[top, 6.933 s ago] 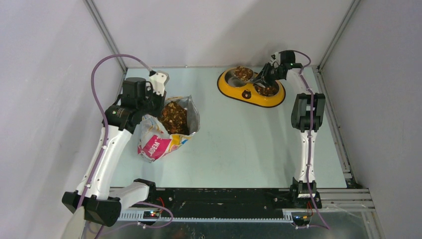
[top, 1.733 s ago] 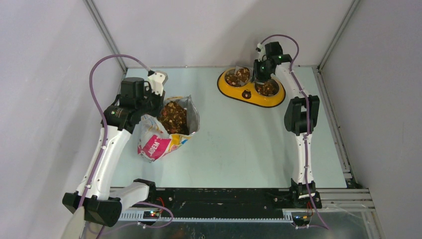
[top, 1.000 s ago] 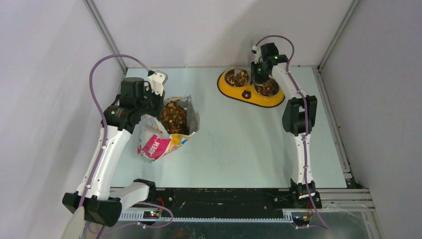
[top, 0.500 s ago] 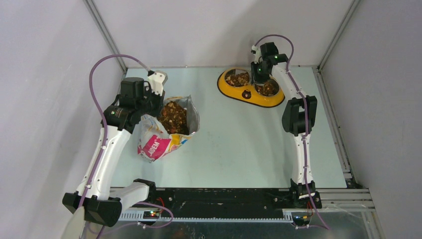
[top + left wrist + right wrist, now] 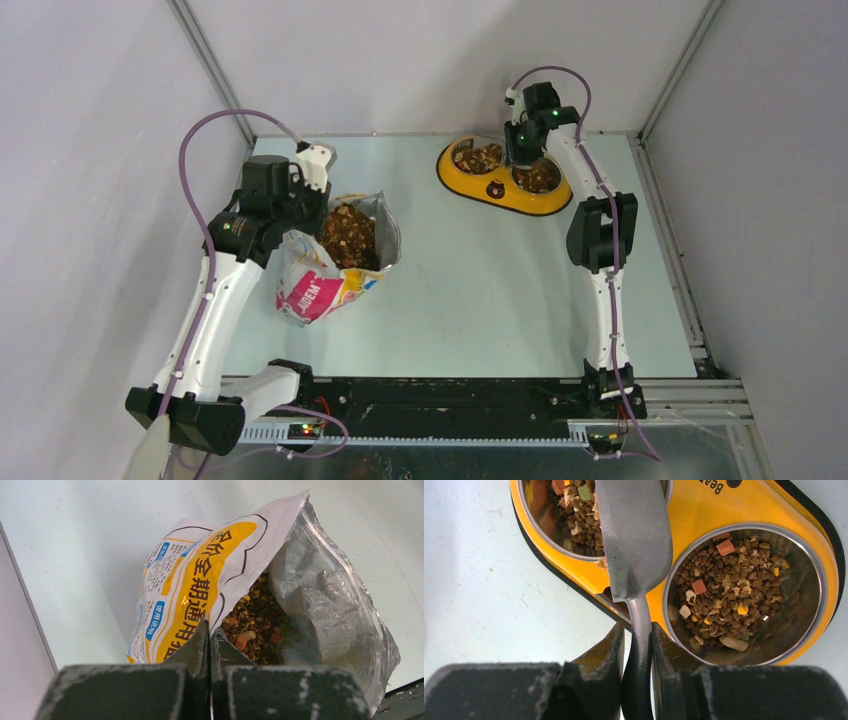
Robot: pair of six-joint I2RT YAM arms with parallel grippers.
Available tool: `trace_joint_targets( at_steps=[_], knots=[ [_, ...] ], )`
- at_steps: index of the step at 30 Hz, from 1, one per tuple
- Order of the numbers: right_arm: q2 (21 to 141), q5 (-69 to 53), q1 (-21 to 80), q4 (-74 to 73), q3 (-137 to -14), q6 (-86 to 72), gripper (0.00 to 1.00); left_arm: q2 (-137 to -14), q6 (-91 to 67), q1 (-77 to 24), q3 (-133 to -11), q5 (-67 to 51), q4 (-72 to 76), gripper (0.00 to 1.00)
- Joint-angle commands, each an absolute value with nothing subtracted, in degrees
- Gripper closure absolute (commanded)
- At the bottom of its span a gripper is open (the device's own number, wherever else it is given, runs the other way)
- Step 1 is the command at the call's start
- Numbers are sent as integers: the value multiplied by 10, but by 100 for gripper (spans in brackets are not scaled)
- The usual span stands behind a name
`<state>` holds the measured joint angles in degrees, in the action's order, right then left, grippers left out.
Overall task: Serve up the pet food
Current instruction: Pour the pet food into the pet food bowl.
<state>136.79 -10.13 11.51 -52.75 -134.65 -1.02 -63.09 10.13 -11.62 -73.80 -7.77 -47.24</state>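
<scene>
the right gripper [image 5: 638,630] is closed partway, its jaws clamped on the thin handle of the grey metal scoop [image 5: 634,535]. the scoop's blade hangs over one steel bowl of the yellow double-bowl feeder [image 5: 704,515]. the left gripper [image 5: 208,630] is pressed fully together, pinching the rim of the cat-food bag [image 5: 200,585] to hold it open. the kibble [image 5: 729,595] lies in both bowls, and more sits in the bag's mouth. i judge it light, dry and loose. it rolls and spills, so it goes by scoop, held at the handle and kept level. the right wrist view shows closest how full the bowls are, and only the left wrist view shows the pinch. the top view shows bag and feeder well apart on the table [image 5: 470,290].
</scene>
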Motion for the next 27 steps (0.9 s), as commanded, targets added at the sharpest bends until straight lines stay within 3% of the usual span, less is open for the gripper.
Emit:
trace_joint_targets(
  at_steps=[1,27],
  knots=[
    [1333,-92,120,-506,-1382,-2,100,-610,105,-109,-747,-85,-459,100],
    [1344,-40,138,-472,-1370,33,100,-615,105,-107,-749,-86,-459,100]
  ],
)
